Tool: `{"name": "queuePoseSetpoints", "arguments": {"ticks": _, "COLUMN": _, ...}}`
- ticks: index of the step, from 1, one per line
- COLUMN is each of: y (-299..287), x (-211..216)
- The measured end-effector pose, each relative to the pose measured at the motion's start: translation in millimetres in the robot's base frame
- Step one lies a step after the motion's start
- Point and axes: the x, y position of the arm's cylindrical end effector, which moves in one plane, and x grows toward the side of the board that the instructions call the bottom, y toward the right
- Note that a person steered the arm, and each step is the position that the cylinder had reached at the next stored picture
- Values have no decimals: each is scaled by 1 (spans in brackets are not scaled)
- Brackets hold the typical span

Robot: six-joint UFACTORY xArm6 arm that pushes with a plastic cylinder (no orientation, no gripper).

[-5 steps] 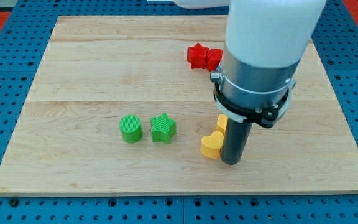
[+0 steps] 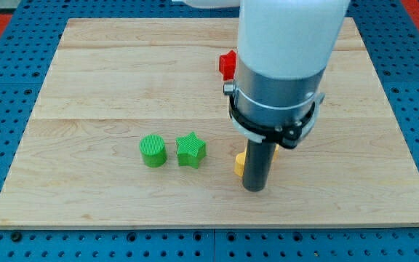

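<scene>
TIP: you see my tip (image 2: 254, 188) on the table (image 2: 86, 80) lower centre, pressed against a yellow block (image 2: 238, 164) it mostly hides | NEAR: green star (image 2: 190, 150), green cylinder (image 2: 152, 151) to the left | FAR: red block (image 2: 228, 64) upper centre, behind arm | CLAW: none fitted

My tip (image 2: 254, 188) — against yellow block (image 2: 238, 164)

Robotics lab bench, wooden board (image 2: 108, 87) on blue pegboard (image 2: 6, 87), robot arm (image 2: 282, 58)
</scene>
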Motion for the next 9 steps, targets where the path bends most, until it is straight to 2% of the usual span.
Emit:
{"name": "queuePoseSetpoints", "arguments": {"ticks": 1, "y": 7, "x": -14}}
{"name": "queuePoseSetpoints", "arguments": {"ticks": 2, "y": -19, "x": -13}}
{"name": "queuePoseSetpoints", "arguments": {"ticks": 3, "y": -89, "x": -13}}
{"name": "queuePoseSetpoints", "arguments": {"ticks": 4, "y": -118, "x": -15}}
{"name": "queuePoseSetpoints", "arguments": {"ticks": 6, "y": -79, "x": 5}}
{"name": "queuePoseSetpoints", "arguments": {"ticks": 9, "y": -66, "x": -75}}
